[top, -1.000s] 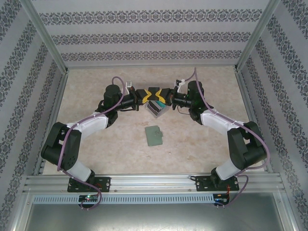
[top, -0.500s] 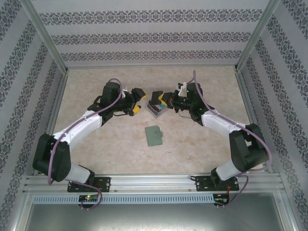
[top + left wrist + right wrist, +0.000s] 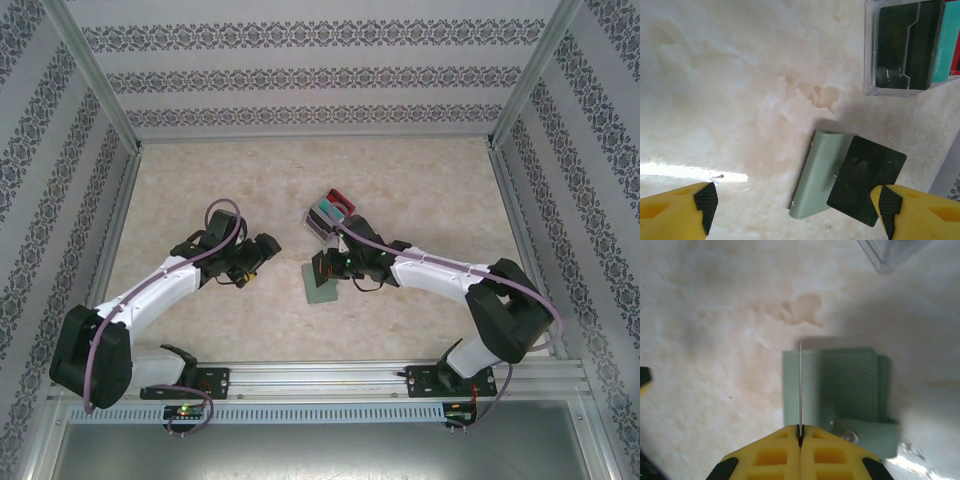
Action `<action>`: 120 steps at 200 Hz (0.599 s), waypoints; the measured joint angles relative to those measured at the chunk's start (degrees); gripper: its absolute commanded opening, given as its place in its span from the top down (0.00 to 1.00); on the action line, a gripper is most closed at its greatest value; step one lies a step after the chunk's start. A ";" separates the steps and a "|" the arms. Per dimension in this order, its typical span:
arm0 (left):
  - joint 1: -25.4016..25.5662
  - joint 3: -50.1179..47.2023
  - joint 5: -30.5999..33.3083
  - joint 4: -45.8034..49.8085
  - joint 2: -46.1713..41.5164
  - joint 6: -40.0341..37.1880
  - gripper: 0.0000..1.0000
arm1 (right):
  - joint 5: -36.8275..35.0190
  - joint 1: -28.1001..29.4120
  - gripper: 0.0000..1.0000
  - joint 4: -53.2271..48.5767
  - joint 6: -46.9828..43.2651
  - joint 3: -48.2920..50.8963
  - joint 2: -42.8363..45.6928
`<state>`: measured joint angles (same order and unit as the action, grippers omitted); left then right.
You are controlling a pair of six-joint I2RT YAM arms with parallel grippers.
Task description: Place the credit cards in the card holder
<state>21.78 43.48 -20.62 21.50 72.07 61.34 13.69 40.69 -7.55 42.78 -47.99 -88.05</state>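
1 dark card (image 3: pixel 800 385) is pinched edge-on by the right gripper (image 3: pixel 800 432) over the wallet (image 3: pixel 840 385). It should be tilted toward 3 o'clock, then slid in. The left gripper (image 3: pixel 796 202) is held open.

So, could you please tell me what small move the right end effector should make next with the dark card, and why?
Probably ease the dark card down, aiming its leading edge at the card holder. The right end effector grips the card edge-on over the holder, and the whole card is visible, so it is not yet inside.
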 measured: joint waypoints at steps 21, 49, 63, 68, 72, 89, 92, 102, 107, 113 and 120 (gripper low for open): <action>0.94 0.61 0.17 0.50 -0.26 -1.90 0.12 | -2.23 -0.22 0.99 -1.33 -1.11 0.28 0.02; 3.72 6.47 0.98 3.69 2.56 -6.16 0.12 | -2.34 -2.34 0.98 -1.22 -1.42 3.41 1.95; 5.40 9.75 1.40 4.48 4.98 -8.15 0.12 | -2.21 -4.07 0.98 -1.25 -1.40 5.14 3.76; 6.03 10.73 1.60 4.81 5.81 -8.72 0.12 | -2.10 -4.66 0.97 -1.25 -1.40 5.62 4.39; 6.62 11.47 1.75 5.03 6.56 -9.20 0.12 | -2.08 -5.05 0.97 -1.22 -1.40 5.97 4.83; 9.07 13.94 2.21 6.03 9.73 -10.80 0.12 | -1.27 -6.86 0.97 -1.22 -1.36 7.56 6.56; 9.60 14.40 2.43 6.32 10.45 -11.10 0.12 | -1.01 -7.21 0.97 -1.20 -1.29 7.87 6.82; 10.93 15.78 2.73 7.13 12.57 -11.80 0.12 | -0.48 -8.00 0.96 -1.14 -1.18 8.48 7.43; 11.47 16.46 2.97 7.72 13.55 -12.09 0.12 | -0.39 -8.37 0.96 -1.09 -1.18 8.85 7.82; 12.26 17.40 3.23 8.28 14.86 -12.52 0.12 | -0.35 -8.79 0.96 -1.14 -1.14 9.27 8.33; 13.22 18.53 3.65 8.94 16.39 -13.03 0.13 | -0.37 -9.18 0.96 -1.27 -1.03 9.77 9.03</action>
<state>35.00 62.02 -16.97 30.44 88.47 48.31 13.32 31.51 -8.82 41.76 -38.22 -79.02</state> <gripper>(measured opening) 0.877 0.041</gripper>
